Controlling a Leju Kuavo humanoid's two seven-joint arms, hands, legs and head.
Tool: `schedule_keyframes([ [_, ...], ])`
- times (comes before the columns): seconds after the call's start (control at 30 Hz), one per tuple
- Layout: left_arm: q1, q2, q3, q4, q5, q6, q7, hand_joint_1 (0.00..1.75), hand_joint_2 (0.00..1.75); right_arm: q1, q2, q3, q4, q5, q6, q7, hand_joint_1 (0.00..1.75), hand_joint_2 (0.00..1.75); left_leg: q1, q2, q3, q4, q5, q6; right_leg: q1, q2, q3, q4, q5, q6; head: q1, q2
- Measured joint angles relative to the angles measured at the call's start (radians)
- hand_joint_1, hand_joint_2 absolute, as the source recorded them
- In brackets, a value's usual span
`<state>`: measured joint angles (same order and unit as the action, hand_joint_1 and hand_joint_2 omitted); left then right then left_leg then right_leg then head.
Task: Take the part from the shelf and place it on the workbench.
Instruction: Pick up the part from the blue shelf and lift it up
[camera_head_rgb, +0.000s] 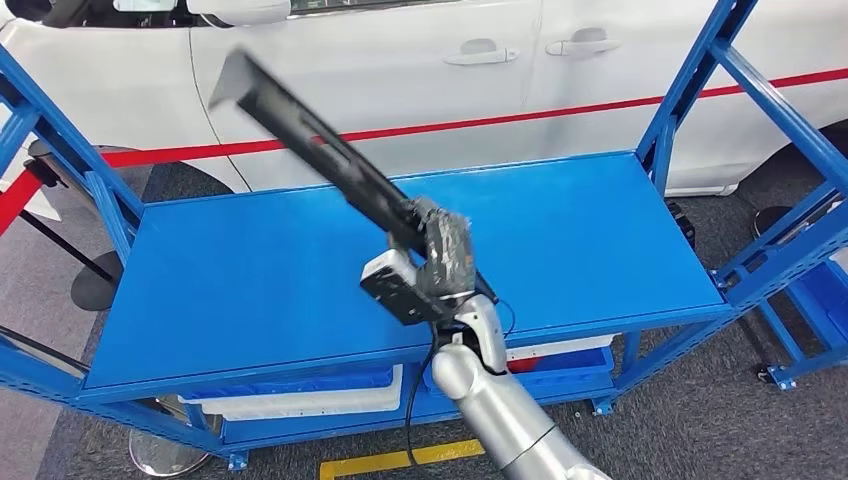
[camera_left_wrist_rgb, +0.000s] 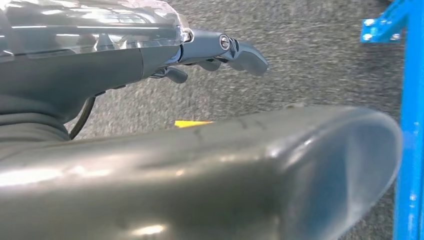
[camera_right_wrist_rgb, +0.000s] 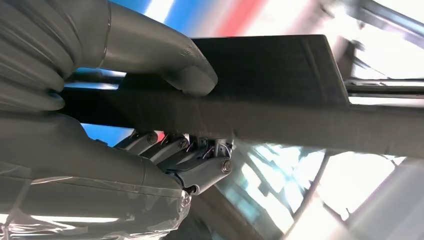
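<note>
A long black part (camera_head_rgb: 310, 140) is held up in the air over the blue shelf top (camera_head_rgb: 250, 280), slanting from my right hand up toward the far left. My right hand (camera_head_rgb: 440, 255) grips its lower end. In the right wrist view the thumb (camera_right_wrist_rgb: 170, 65) presses one face of the black part (camera_right_wrist_rgb: 280, 100) and the fingers (camera_right_wrist_rgb: 200, 155) wrap the other side. My left hand (camera_left_wrist_rgb: 220, 50) hangs over grey floor with its fingers open and nothing in them.
A white car (camera_head_rgb: 420, 70) with a red tape in front of it stands just behind the shelf. Blue uprights (camera_head_rgb: 690, 90) rise at both ends of the shelf. Blue and white bins (camera_head_rgb: 300, 390) sit on the lower level. A yellow floor line (camera_head_rgb: 400, 460) runs in front.
</note>
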<state>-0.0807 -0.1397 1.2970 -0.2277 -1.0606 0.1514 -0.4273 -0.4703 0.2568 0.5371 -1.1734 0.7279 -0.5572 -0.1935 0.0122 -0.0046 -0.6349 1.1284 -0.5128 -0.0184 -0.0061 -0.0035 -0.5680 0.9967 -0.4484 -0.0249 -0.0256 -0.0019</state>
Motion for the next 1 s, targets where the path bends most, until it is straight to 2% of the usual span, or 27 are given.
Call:
schedule_keyframes([
  [0.03, 0.001, 0.0, 0.005, 0.0, 0.003, 0.001, 0.002, 0.0, 0.0, 0.006, -0.017, -0.007, -0.077, -0.03, 0.009, -0.005, 1.75, 1.75, 0.001, 0.0, -0.032, 0.072, -0.035, -0.004, 0.0, 0.0, -0.001, 0.0, 0.0, -0.002, -0.001, 0.0],
  [0.07, 0.001, 0.0, 0.011, 0.0, 0.006, 0.002, 0.003, 0.0, 0.0, 0.013, -0.038, -0.014, -0.154, -0.064, 0.016, -0.013, 1.75, 1.75, 0.003, 0.0, -0.061, 0.135, -0.058, -0.007, 0.0, -0.001, -0.002, 0.001, -0.001, -0.002, -0.001, 0.0],
  [0.1, 0.002, 0.0, 0.016, 0.0, 0.01, 0.002, 0.004, 0.0, 0.0, 0.021, -0.058, -0.02, -0.222, -0.098, 0.02, -0.022, 1.75, 1.75, 0.005, 0.001, -0.076, 0.167, -0.062, -0.009, 0.0, -0.001, -0.001, 0.002, -0.002, -0.001, -0.001, 0.0],
  [0.13, 0.003, -0.001, 0.019, 0.0, 0.012, 0.003, 0.004, 0.0, 0.0, 0.029, -0.078, -0.027, -0.291, -0.138, 0.022, -0.033, 1.75, 1.75, 0.006, 0.001, -0.073, 0.161, -0.045, -0.01, 0.0, -0.001, 0.0, 0.003, -0.005, 0.001, -0.001, 0.0],
  [0.17, 0.003, -0.001, 0.022, 0.0, 0.015, 0.005, 0.004, 0.0, 0.0, 0.037, -0.098, -0.033, -0.358, -0.179, 0.022, -0.045, 1.75, 1.75, 0.008, 0.001, -0.051, 0.114, -0.011, -0.01, -0.001, 0.001, 0.003, 0.005, -0.008, 0.004, -0.001, 0.0],
  [0.2, 0.004, -0.001, 0.024, 0.0, 0.015, 0.009, 0.004, 0.0, 0.0, 0.043, -0.114, -0.038, -0.415, -0.213, 0.021, -0.055, 1.75, 1.75, 0.009, 0.002, -0.018, 0.042, 0.028, -0.008, -0.002, 0.002, 0.006, 0.007, -0.012, 0.007, -0.001, 0.0],
  [0.23, 0.003, -0.001, 0.026, 0.0, 0.018, 0.013, 0.004, 0.0, 0.0, 0.051, -0.13, -0.043, -0.471, -0.244, 0.021, -0.065, 1.75, 1.75, 0.008, 0.001, 0.015, -0.023, 0.055, -0.005, -0.001, 0.004, 0.008, 0.01, -0.017, 0.011, -0.001, 0.0],
  [0.27, 0.002, -0.002, 0.03, 0.0, 0.022, 0.016, 0.002, 0.0, 0.0, 0.063, -0.146, -0.049, -0.523, -0.272, 0.02, -0.075, 1.75, 1.75, 0.006, 0.001, 0.04, -0.074, 0.069, 0.0, 0.0, 0.005, 0.009, 0.013, -0.02, 0.017, -0.001, 0.0],
  [0.3, 0.0, -0.004, 0.035, 0.001, 0.03, 0.018, 0.0, 0.0, 0.0, 0.081, -0.162, -0.056, -0.573, -0.298, 0.017, -0.086, 1.75, 1.75, 0.003, 0.0, 0.052, -0.1, 0.071, 0.005, 0.001, 0.005, 0.008, 0.015, -0.022, 0.022, -0.001, 0.0],
  [0.37, -0.002, -0.006, 0.048, 0.001, 0.046, 0.029, 0.007, 0.0, 0.0, 0.128, -0.191, -0.069, -0.667, -0.36, 0.009, -0.118, 1.75, 1.75, 0.0, -0.003, 0.057, -0.111, 0.063, 0.018, 0.001, 0.004, 0.007, 0.015, -0.023, 0.033, 0.0, 0.0],
  [0.43, -0.002, -0.007, 0.058, 0.001, 0.056, 0.045, 0.025, 0.0, 0.0, 0.181, -0.207, -0.083, -0.74, -0.429, -0.007, -0.165, 1.75, 1.75, 0.003, -0.003, 0.062, -0.119, 0.065, 0.032, -0.002, 0.003, 0.004, 0.03, -0.039, 0.044, 0.0, 0.0],
  [0.5, -0.003, -0.008, 0.07, 0.001, 0.066, 0.058, 0.045, 0.0, 0.0, 0.242, -0.216, -0.097, -0.799, -0.488, -0.023, -0.223, 1.75, 1.75, 0.005, -0.002, 0.068, -0.126, 0.068, 0.044, -0.005, 0.004, -0.036, 0.116, -0.089, 0.051, 0.002, 0.0],
  [0.57, -0.004, -0.01, 0.081, 0.001, 0.071, 0.065, 0.063, 0.0, 0.0, 0.312, -0.221, -0.104, -0.84, -0.519, -0.031, -0.277, 1.75, 1.75, 0.003, -0.002, 0.068, -0.125, 0.069, 0.049, -0.006, 0.005, -0.106, 0.25, -0.148, 0.055, 0.002, 0.0],
  [0.6, -0.004, -0.011, 0.085, 0.001, 0.071, 0.069, 0.069, 0.0, 0.0, 0.346, -0.222, -0.105, -0.854, -0.526, -0.033, -0.298, 1.75, 1.75, 0.002, -0.002, 0.067, -0.124, 0.069, 0.05, -0.007, 0.004, -0.13, 0.292, -0.158, 0.057, 0.002, 0.0],
  [0.63, -0.004, -0.012, 0.088, 0.001, 0.071, 0.072, 0.073, 0.0, 0.0, 0.379, -0.223, -0.105, -0.866, -0.53, -0.035, -0.316, 1.75, 1.75, 0.002, -0.002, 0.067, -0.123, 0.069, 0.05, -0.008, 0.004, -0.137, 0.297, -0.148, 0.057, 0.002, 0.0],
  [0.67, -0.005, -0.013, 0.091, 0.001, 0.072, 0.077, 0.075, 0.0, 0.0, 0.41, -0.223, -0.105, -0.875, -0.532, -0.035, -0.333, 1.75, 1.75, 0.002, -0.003, 0.067, -0.122, 0.068, 0.049, -0.009, 0.004, -0.122, 0.262, -0.119, 0.056, 0.002, 0.0],
  [0.73, -0.006, -0.015, 0.095, 0.001, 0.075, 0.086, 0.081, 0.0, 0.0, 0.471, -0.223, -0.102, -0.891, -0.537, -0.033, -0.365, 1.75, 1.75, 0.0, -0.005, 0.066, -0.116, 0.064, 0.044, -0.009, 0.004, -0.055, 0.126, -0.051, 0.052, 0.002, 0.0],
  [0.77, -0.006, -0.017, 0.097, 0.001, 0.077, 0.09, 0.083, 0.0, 0.0, 0.503, -0.222, -0.1, -0.897, -0.539, -0.031, -0.381, 1.75, 1.75, -0.002, -0.007, 0.065, -0.112, 0.062, 0.04, -0.008, 0.005, -0.028, 0.07, -0.028, 0.049, 0.002, 0.0],
  [0.8, -0.006, -0.017, 0.098, 0.001, 0.079, 0.094, 0.085, 0.0, 0.0, 0.535, -0.222, -0.098, -0.902, -0.54, -0.028, -0.396, 1.75, 1.75, -0.004, -0.008, 0.064, -0.11, 0.061, 0.036, -0.006, 0.005, -0.014, 0.039, -0.018, 0.045, 0.002, 0.0],
  [0.9, -0.006, -0.02, 0.107, 0.001, 0.085, 0.104, 0.086, 0.0, 0.0, 0.621, -0.219, -0.095, -0.914, -0.548, -0.005, -0.439, 1.75, 1.75, -0.006, -0.008, 0.063, -0.11, 0.063, 0.019, -0.005, 0.006, -0.016, 0.03, -0.01, 0.029, 0.001, 0.0],
  [0.93, -0.005, -0.021, 0.11, 0.001, 0.087, 0.107, 0.086, 0.0, 0.0, 0.645, -0.218, -0.095, -0.918, -0.558, 0.012, -0.453, 1.75, 1.75, -0.005, -0.007, 0.06, -0.104, 0.054, 0.014, -0.006, 0.005, -0.018, 0.027, -0.005, 0.021, 0.001, 0.0],
  [0.97, -0.005, -0.022, 0.113, 0.001, 0.088, 0.109, 0.086, 0.0, 0.0, 0.668, -0.217, -0.094, -0.924, -0.573, 0.032, -0.468, 1.75, 1.75, -0.004, -0.005, 0.053, -0.084, 0.031, 0.009, -0.008, 0.004, -0.021, 0.024, 0.0, 0.014, 0.001, 0.0],
  [1.0, -0.005, -0.023, 0.115, 0.001, 0.089, 0.111, 0.085, 0.0, 0.0, 0.692, -0.215, -0.093, -0.931, -0.593, 0.055, -0.481, 1.75, 1.75, -0.003, -0.004, 0.039, -0.041, -0.007, 0.004, -0.009, 0.003, -0.027, 0.022, 0.006, 0.008, 0.0, 0.0],
])
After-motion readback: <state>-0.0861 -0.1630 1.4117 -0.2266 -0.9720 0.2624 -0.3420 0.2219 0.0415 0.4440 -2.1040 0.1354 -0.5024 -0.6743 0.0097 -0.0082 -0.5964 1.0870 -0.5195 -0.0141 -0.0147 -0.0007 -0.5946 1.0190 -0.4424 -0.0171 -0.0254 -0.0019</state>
